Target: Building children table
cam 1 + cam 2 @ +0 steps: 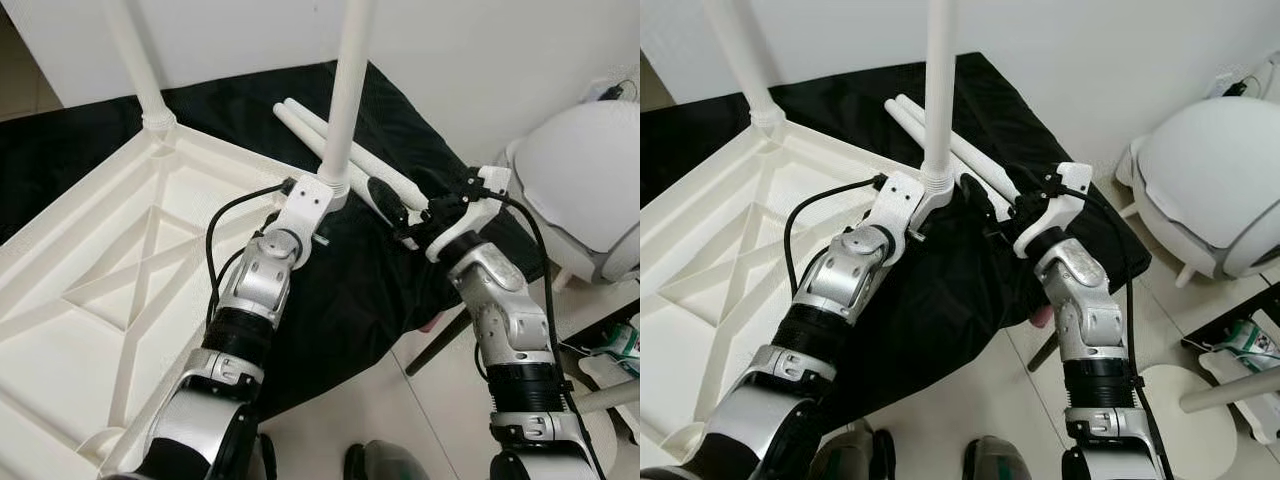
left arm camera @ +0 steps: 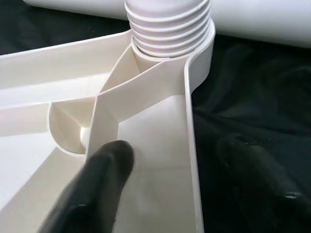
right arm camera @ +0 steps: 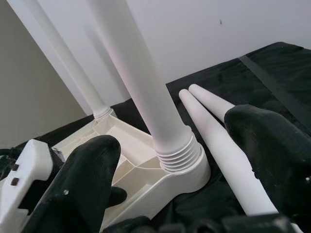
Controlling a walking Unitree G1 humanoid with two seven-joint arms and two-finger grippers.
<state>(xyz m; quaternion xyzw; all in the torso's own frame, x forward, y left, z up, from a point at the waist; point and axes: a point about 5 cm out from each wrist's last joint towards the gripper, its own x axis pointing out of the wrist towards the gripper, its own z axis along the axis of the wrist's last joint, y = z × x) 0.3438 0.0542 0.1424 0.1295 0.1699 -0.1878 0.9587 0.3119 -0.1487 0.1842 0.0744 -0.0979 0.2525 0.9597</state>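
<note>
A black cloth [image 1: 370,280] covers the support surface across the middle of the frame. On it, at the left, lies the upturned white tabletop [image 1: 90,300], ribbed underside up. Two loose white legs [image 1: 330,140] lie side by side on the cloth at upper centre, touching each other.

Soft, even indoor light keeps the head views bright and sharp. White plastic stands out clearly against the black cloth [image 1: 380,290]. Close to each wrist lens the black fingers [image 2: 92,194] blur (glossy highlights only); beyond them, focus holds.
</note>
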